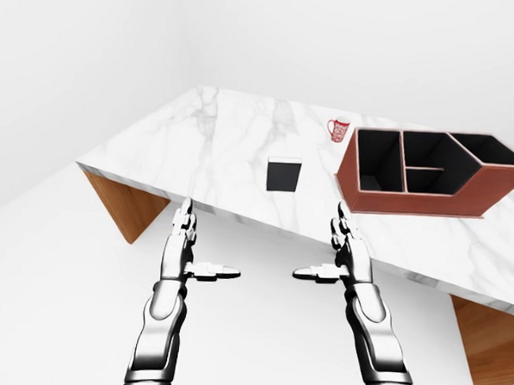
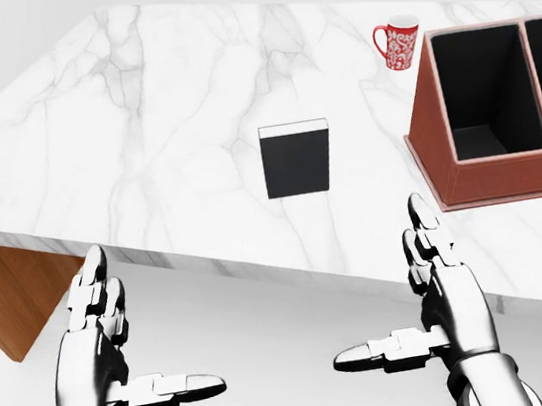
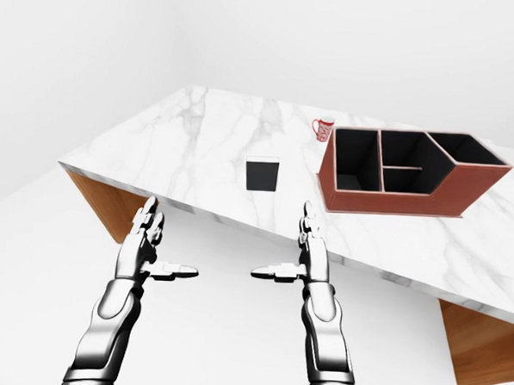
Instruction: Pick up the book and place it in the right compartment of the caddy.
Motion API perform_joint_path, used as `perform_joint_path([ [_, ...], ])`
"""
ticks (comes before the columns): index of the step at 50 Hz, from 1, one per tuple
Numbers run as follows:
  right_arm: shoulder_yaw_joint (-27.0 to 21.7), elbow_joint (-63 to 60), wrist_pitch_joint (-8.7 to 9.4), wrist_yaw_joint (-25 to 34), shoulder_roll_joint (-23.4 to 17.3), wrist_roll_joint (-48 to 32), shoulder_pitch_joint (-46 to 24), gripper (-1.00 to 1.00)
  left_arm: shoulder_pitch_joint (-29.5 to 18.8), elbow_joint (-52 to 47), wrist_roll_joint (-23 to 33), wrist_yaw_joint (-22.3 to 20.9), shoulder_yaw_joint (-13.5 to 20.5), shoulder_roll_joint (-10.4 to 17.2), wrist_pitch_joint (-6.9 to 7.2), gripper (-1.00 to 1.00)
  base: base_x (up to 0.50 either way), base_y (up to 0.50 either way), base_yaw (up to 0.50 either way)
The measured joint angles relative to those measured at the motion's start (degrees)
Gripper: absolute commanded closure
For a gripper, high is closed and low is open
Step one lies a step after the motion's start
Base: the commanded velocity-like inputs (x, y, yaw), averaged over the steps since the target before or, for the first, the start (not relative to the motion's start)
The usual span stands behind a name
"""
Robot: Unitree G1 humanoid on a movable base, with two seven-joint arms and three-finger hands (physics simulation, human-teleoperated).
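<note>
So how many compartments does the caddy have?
4 visible in the caddy, left-eye view: one at left, two stacked in the middle, one at right.

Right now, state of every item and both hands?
book: standing upright on the marble table, closed, untouched.
caddy: upright on the table, its visible compartments look empty.
mug: upright, handle toward the head view's left, beside the caddy.
left hand: open, empty, below the table edge.
right hand: open, empty, below the table edge.
</note>
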Motion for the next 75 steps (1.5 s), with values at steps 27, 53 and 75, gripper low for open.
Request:
perform_joint_path([
  [27,0.0,-2.1,2.14,-0.1,0.0,0.0,0.0,-1.00,0.0,0.0,0.0,0.0,0.0,0.0,0.03,-1.00,0.09,-0.35,0.00],
  [53,-0.1,0.3,0.27,-0.1,0.0,-0.2,-0.1,-1.00,0.0,0.0,0.0,0.0,0.0,0.0,0.03,-1.00,0.10,-0.38,0.00],
  [75,-0.2,0.5,0.16,-0.2,-0.2,-0.2,-0.2,-1.00,0.0,0.0,0.0,-0.1,-0.1,-0.1,0.02,-1.00,0.07,-0.27,0.00],
])
